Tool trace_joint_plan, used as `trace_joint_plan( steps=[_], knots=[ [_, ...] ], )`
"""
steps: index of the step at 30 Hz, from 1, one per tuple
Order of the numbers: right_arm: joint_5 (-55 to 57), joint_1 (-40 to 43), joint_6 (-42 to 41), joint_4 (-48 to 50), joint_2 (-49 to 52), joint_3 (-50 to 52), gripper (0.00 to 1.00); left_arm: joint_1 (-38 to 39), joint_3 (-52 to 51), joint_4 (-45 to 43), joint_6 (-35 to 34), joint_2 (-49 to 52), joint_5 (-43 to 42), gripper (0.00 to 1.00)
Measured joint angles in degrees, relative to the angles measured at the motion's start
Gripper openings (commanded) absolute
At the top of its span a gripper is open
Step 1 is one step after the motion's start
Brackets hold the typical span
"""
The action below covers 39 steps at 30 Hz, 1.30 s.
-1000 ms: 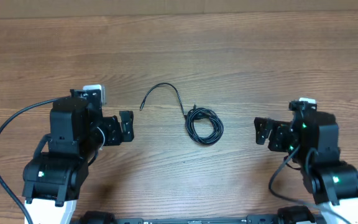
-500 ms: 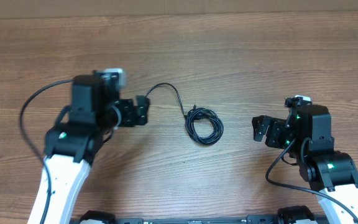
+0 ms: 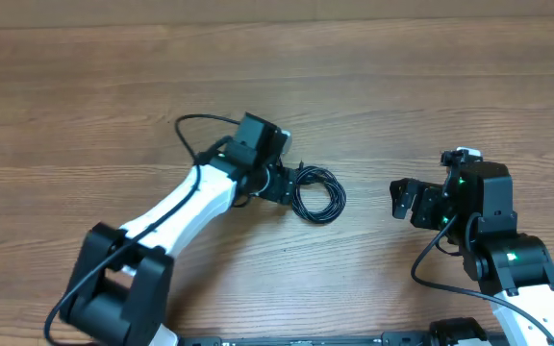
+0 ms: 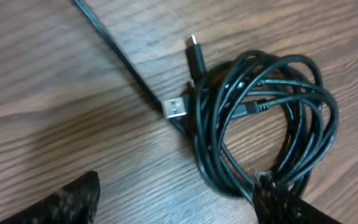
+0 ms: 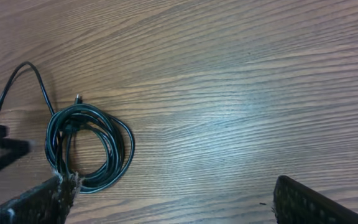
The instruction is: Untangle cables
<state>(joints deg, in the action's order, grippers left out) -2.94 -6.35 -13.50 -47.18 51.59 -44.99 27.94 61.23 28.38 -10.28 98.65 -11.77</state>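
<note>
One wide wooden table [image 3: 431,86] fills the overhead view, its grain running side to side. Its far edge lies at 12 o'clock, with a paler strip beyond. Bare wood runs from the middle out to that edge, and across to the right arm [image 3: 493,240] at 4 o'clock. The left arm [image 3: 176,211] reaches in from 7 o'clock, its thick black wire [image 3: 195,122] arching at 10 o'clock.

The cables [image 4: 205,143] lie near the middle as a small coil. The left gripper [image 3: 280,183] sits at the coil's 9 o'clock side, jaws spread wide and holding nothing. One finger [image 4: 284,205] overlaps the coil's near rim; whether it touches, I cannot tell. The right gripper [image 3: 404,200], likewise spread and unladen, stands at the coil's 3 o'clock, well apart.

In the left wrist view a flat silver plug [image 4: 174,107] lies at the coil's 9 o'clock rim and a thin plug tip [image 4: 194,53] at its 11 o'clock.
</note>
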Motion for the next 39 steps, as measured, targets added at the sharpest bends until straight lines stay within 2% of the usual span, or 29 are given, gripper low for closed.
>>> trace_joint_plan(
  steps=[4,6,8,11,12,16,21,23,26,28,39],
  knots=[
    [-0.04,-0.02,0.02,0.04,0.0,0.0,1.0,1.7,0.0,-2.38,0.2,4.5,0.87,0.67],
    [-0.17,0.0,0.02,0.02,0.0,0.0,1.0,2.03,0.0,-3.45,0.2,6.01,1.05,0.58],
    [-0.39,0.0,0.02,0.02,0.0,0.0,1.0,2.47,0.0,-4.28,0.22,7.26,1.07,0.29],
    [-0.7,0.0,0.02,0.02,0.0,0.0,1.0,2.86,0.0,-4.46,0.26,7.76,1.07,0.08],
    [-0.72,0.0,0.02,0.0,0.0,0.0,1.0,2.84,0.0,-4.48,0.35,7.76,1.09,0.04],
    [-2.82,-0.02,0.0,1.55,0.0,0.0,1.0,2.84,0.55,-4.0,0.35,7.76,-0.04,0.04],
    [-13.38,-0.02,-0.02,4.61,1.55,-0.07,0.99,2.84,2.64,-2.71,-0.46,7.76,-6.27,0.04],
    [-16.81,-0.02,0.02,4.26,5.44,-0.2,0.85,2.84,3.13,-2.75,-0.98,7.76,-10.12,0.04],
    [-18.78,-0.02,-0.2,3.85,11.23,-0.22,0.72,2.84,3.5,-2.62,-2.29,7.76,-14.73,0.04],
    [-20.09,0.0,-0.37,3.82,14.86,-0.24,0.56,2.84,4.28,-2.34,-3.02,7.76,-16.83,0.04],
    [-22.34,0.0,-0.22,2.99,27.06,-0.24,0.56,2.84,9.44,1.66,-3.32,7.78,-21.84,0.04]
  ],
)
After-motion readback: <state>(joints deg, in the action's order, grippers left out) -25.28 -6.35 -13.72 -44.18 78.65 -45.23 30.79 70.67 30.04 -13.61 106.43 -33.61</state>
